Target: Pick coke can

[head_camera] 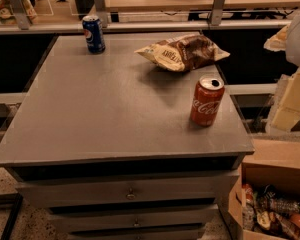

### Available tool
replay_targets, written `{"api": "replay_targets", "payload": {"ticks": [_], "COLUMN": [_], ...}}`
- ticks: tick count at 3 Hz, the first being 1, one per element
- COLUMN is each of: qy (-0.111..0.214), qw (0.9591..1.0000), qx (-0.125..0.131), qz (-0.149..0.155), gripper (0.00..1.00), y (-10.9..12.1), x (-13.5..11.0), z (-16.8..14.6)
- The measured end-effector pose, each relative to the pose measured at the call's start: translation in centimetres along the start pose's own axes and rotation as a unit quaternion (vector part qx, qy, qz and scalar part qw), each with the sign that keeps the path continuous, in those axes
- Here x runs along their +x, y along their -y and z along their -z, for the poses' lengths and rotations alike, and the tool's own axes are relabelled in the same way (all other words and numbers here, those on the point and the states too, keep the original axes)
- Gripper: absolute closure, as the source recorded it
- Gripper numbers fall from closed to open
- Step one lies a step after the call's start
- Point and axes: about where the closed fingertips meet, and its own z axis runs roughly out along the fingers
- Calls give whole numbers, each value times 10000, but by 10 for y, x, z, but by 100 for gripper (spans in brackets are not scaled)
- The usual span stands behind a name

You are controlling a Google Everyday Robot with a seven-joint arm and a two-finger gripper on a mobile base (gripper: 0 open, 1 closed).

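The red coke can [207, 101] stands upright on the grey cabinet top [105, 114], near its right edge and toward the front. My gripper [290, 104] is a pale cream shape at the right edge of the view. It hangs off the side of the cabinet, to the right of the can and apart from it, at about the can's height. It holds nothing that I can see.
A blue Pepsi can [93, 33] stands at the back left of the top. A brown and cream chip bag [182, 52] lies at the back, just behind the coke can. A cardboard box of snacks [270, 209] sits on the floor at lower right. Drawers [130, 194] face the front.
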Motion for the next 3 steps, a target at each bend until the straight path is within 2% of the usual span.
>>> {"api": "replay_targets", "payload": {"ticks": [1,2,3], "qy": [0,182,359], "qw": [10000,9998,9988], "qx": [1,-106,-340], "qz": [0,-21,-64], "gripper": [0,0,0], "y": [0,10,23], "x": [0,-11,-25], "z": [0,-13,-46]}}
